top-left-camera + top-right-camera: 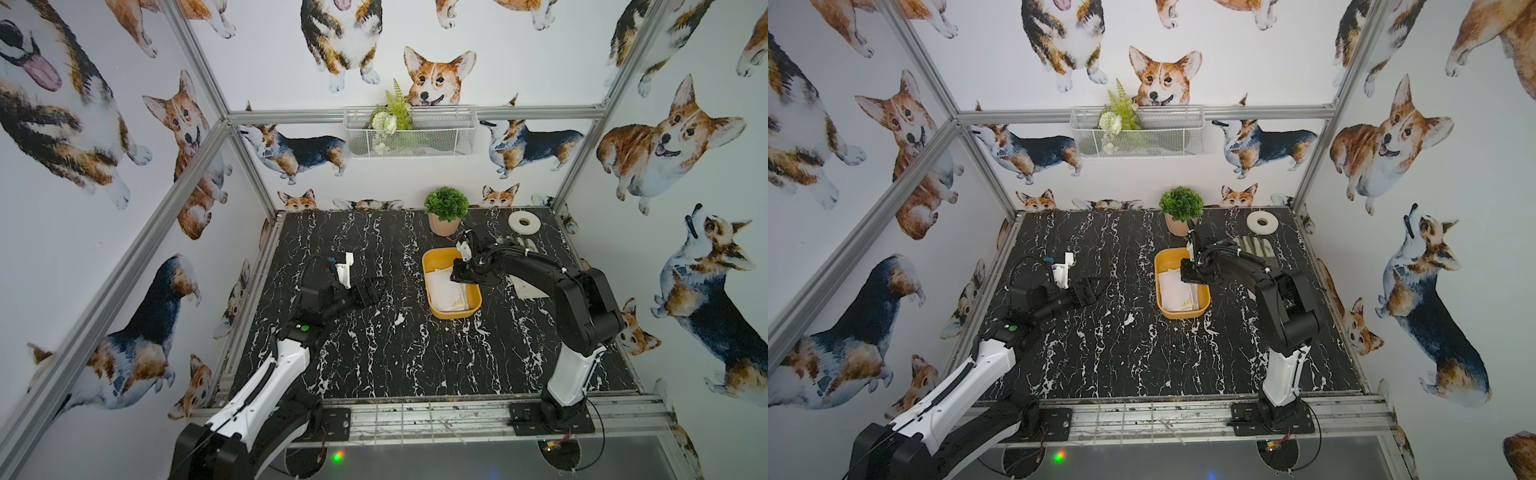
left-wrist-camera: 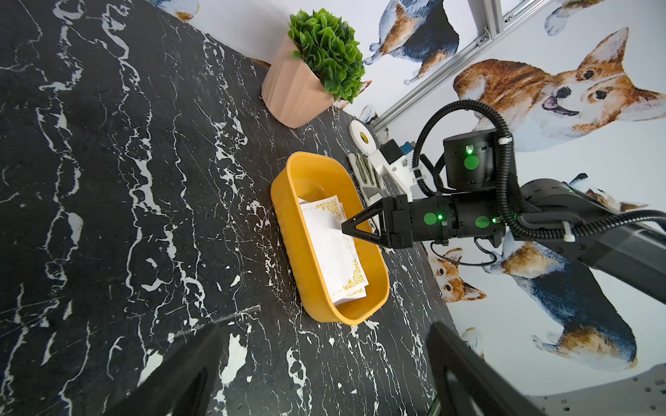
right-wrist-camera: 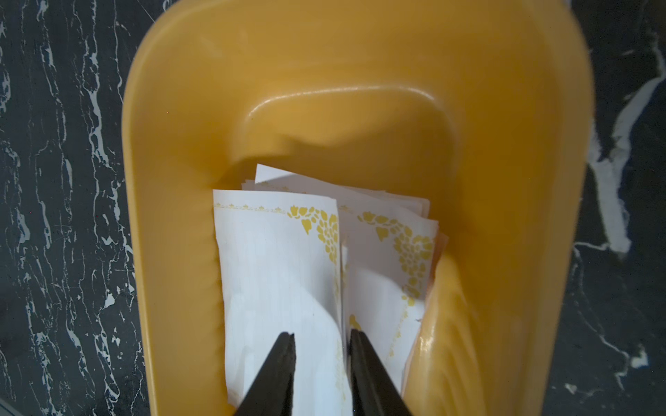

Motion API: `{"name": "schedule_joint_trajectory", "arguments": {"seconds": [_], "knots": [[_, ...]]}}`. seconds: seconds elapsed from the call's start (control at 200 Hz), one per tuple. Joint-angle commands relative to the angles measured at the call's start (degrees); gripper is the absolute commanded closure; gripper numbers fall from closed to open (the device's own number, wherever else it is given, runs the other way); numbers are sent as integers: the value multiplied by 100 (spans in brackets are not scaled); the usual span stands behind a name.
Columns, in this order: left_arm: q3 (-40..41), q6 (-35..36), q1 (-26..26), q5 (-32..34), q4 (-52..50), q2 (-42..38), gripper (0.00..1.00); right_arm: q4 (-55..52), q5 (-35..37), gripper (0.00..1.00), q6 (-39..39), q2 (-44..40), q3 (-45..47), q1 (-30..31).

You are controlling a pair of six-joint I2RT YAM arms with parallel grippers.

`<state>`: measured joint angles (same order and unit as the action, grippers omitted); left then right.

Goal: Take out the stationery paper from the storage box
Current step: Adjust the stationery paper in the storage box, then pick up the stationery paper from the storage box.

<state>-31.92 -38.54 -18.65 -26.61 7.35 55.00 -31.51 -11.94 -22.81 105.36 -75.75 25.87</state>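
The yellow-orange storage box (image 1: pixel 455 314) (image 1: pixel 1183 313) (image 2: pixel 288 223) (image 3: pixel 324 72) stands on the black marble table, right of centre. Inside it lies the stationery paper (image 1: pixel 444 291) (image 1: pixel 1177 293) (image 2: pixel 331 252) (image 3: pixel 281 259), white sheets with gold corners and a peach edge beneath. My right gripper (image 1: pixel 457 270) (image 1: pixel 1183 272) (image 2: pixel 344 228) (image 3: pixel 322 336) reaches down into the box. Its jaws stand slightly apart astride the top sheet's raised edge, open, not pinching it. One more sheet (image 1: pixel 528 289) lies on the table under the right arm. My left gripper (image 1: pixel 376 291) (image 1: pixel 1096 291) (image 2: pixel 324 360) hovers open left of the box, holding nothing.
A potted plant (image 1: pixel 444 212) stands behind the box. A white tape roll (image 1: pixel 523 221) and a glove (image 1: pixel 1258 245) lie at the back right. A white wire basket (image 1: pixel 409 131) hangs on the back wall. Aluminium frame posts edge the table.
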Motion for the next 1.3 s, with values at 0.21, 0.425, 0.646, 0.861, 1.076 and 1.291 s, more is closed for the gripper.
{"name": "schedule_joint_trajectory", "arguments": {"seconds": [0.21,0.425,0.646,0.861,1.076,1.291], "knots": [[26,49,20,104,20,-7,8,-279,377,74,96,-112,-137,24],[28,57,18,128,11,10,8,-406,1022,60,180,-234,-172,135],[33,66,19,130,-6,28,8,-327,947,58,264,-63,-293,254],[28,80,20,147,-50,19,8,-315,949,58,388,341,-604,254],[11,97,20,156,-67,54,8,-407,1072,58,599,828,-1038,252],[-11,125,20,165,-105,98,8,-506,1202,58,766,1194,-1332,248]]}}
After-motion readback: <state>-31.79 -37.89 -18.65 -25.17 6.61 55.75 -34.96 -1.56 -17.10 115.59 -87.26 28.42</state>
